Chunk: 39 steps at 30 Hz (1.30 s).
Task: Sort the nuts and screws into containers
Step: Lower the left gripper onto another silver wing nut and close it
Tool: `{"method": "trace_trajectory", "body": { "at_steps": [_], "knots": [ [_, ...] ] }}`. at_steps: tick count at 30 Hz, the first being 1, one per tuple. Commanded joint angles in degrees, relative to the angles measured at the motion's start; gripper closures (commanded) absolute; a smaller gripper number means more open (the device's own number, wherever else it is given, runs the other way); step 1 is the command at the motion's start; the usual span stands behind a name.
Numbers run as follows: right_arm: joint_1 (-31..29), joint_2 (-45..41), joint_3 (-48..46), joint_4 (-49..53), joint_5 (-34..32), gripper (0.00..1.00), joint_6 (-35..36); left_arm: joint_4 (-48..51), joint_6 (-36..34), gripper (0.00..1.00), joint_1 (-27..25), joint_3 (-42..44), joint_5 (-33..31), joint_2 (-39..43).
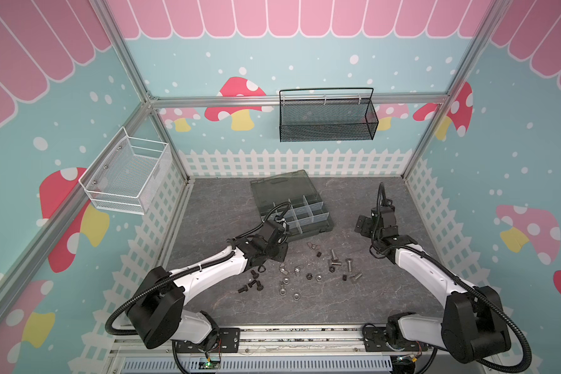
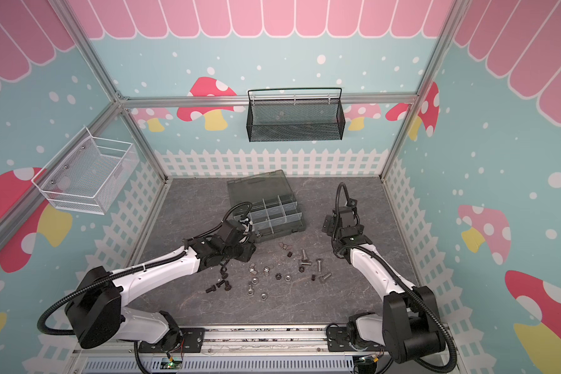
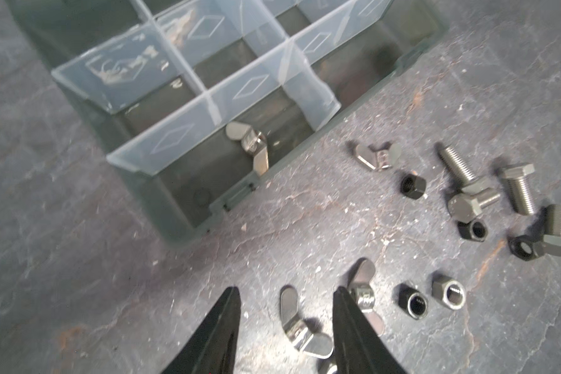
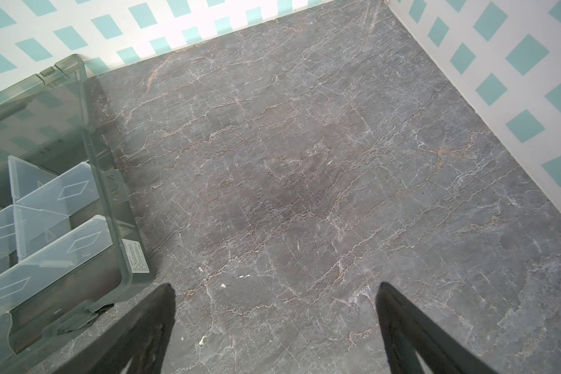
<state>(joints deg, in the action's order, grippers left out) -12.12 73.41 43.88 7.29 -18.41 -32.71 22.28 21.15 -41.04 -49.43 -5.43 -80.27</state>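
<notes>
Silver wing nuts (image 3: 305, 333) crowd part-open empty left end effector (image 3: 285, 289); right end effector (image 4: 276, 286) wide-open

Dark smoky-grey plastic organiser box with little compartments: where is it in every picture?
Top view: dark smoky-grey plastic organiser box mid-table, towards the back.
Top view: box in the same spot.
Left wrist: box just ahead of the jaws.
Right wrist: box partly cut off at the edge.
Shared landmark: grey marbled table.

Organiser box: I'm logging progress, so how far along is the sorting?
Barely started. Done: one wing nut lies in a front compartment of the organiser box. In hand: nothing; left claw and right claw both open, empty. Left: screws and nuts scattered on the table.
</notes>
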Motion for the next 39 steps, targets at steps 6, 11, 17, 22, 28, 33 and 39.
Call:
{"method": "trace_trajectory", "body": {
  "at_steps": [6,11,17,22,28,33,39],
  "knots": [
    [-0.48,0.88,0.89,-0.19,0.04,0.02,-1.25,2.27,11.06,0.52,-2.85,2.93,-1.92,0.59],
    [-0.45,0.60,0.83,0.05,-0.47,0.02,-1.08,2.47,12.42,0.50,-4.51,2.68,-1.37,-2.91],
    [-0.45,0.51,0.64,0.07,-0.48,0.02,-1.10,3.68,11.82,0.45,-6.31,0.45,-1.66,-7.94],
    [-0.45,0.40,0.53,0.24,-0.78,0.02,-0.88,4.14,11.73,0.44,-6.51,-0.14,-2.21,-10.24],
    [-0.52,0.51,0.49,0.27,-0.82,0.02,-0.92,4.70,11.34,0.45,-6.55,-0.49,-2.95,-12.43],
    [-0.45,0.60,0.50,0.33,-0.68,0.02,-0.88,5.31,11.30,0.46,-6.51,-0.41,-3.20,-12.83],
    [-0.51,0.51,0.30,0.27,-0.57,0.02,-1.21,6.11,11.03,0.55,-6.51,-0.14,-4.31,-12.80]
  ]
}}
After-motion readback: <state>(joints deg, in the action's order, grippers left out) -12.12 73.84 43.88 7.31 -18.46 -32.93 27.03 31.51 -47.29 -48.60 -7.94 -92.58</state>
